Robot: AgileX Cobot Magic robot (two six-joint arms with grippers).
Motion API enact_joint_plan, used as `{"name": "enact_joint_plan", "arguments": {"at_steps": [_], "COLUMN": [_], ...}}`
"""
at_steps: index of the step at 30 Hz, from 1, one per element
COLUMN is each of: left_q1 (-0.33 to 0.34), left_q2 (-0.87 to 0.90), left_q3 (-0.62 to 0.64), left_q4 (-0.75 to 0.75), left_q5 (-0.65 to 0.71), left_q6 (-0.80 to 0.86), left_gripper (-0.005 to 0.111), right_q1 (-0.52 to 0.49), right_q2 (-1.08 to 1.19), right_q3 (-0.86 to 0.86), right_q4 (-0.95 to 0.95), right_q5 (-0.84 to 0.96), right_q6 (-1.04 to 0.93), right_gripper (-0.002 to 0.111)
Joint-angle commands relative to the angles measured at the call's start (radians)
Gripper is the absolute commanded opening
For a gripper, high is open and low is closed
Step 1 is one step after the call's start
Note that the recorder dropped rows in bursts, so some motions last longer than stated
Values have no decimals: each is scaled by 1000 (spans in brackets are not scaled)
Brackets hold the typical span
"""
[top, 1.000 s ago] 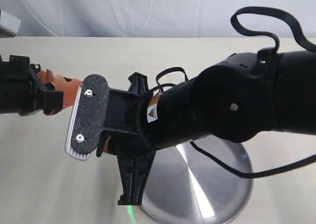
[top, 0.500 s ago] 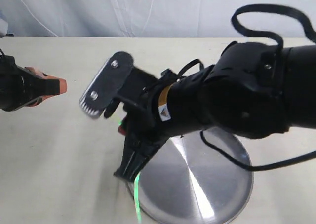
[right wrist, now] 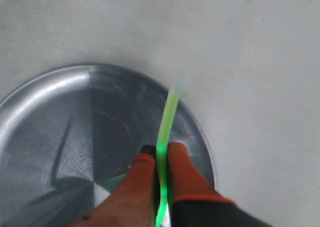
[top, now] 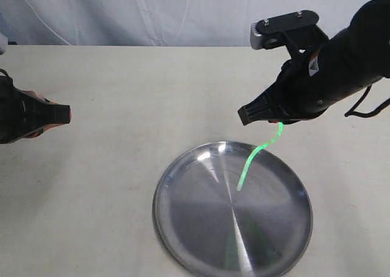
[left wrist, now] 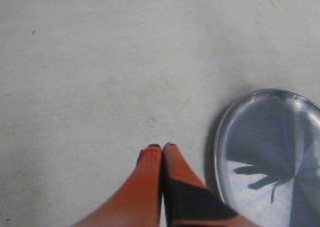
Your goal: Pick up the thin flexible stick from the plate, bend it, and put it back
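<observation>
Heads up, you don't get the whole plate (top: 195, 228) anywhere: the exterior view clips its rim at the bottom edge, and both wrist views slice it off too. The thin flexible stick (top: 253, 161) has its upper end tucked behind your right arm (top: 341, 63) there (so the grip itself is hidden from that angle). In the right wrist view its far tip blurs into a pale smear, and the other end runs off the frame between the fingers of the right gripper (right wrist: 160, 152). Your left gripper (left wrist: 162, 148) is cut off just behind its fingers.
</observation>
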Motion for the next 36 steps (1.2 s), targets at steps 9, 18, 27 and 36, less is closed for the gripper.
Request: {"name": "enact_joint_plan", "arguments": {"at_steps": [9, 18, 27, 36], "left_q1": [-1, -3, -3, -3], "left_q2": [0, -43, -415, -651], "left_q3": [-5, -5, -5, -5], "left_q4": [1, -153, -321, -288], "left_q5": [38, 82, 62, 108], "left_q6": [-7, 213, 408, 393], "left_gripper": [0, 0, 0, 0], "right_q1": [-5, -5, -5, -5], "right_q2": [188, 110, -313, -809], "right_q3": [3, 3, 3, 3], "right_q4": [142, 50, 24, 51], "right_q5": [3, 27, 80, 104], "right_q6": [-147, -136, -57, -53], "right_gripper": [38, 30, 1, -1]}}
